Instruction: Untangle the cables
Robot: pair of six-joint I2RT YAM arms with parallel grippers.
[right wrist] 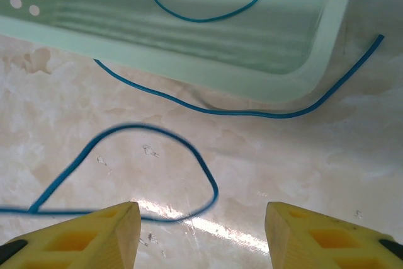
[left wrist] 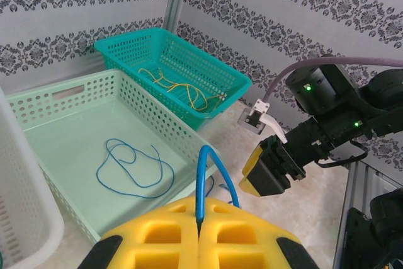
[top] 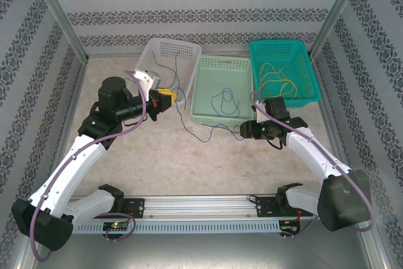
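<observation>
Left gripper (left wrist: 200,213) is pinched shut on a blue cable (left wrist: 201,174), raised off the mint basket (left wrist: 157,114) near-left corner. Right gripper (right wrist: 203,215) fingers stand apart with nothing between them, over a blue loop (right wrist: 214,187) on bare table (right wrist: 283,155) just off the basket's front rim. Yellow cable (top: 277,80) sits in the teal basket (top: 255,67). Open tabletop toward the bases.

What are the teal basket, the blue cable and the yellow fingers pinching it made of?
Teal basket: looks like moulded plastic, slightly shiny, with neat rows of holes.
Blue cable: probably plastic-coated wire, smooth and bending into loose loops.
Yellow fingers: likely matte plastic with hollow cells, perhaps printed.
</observation>
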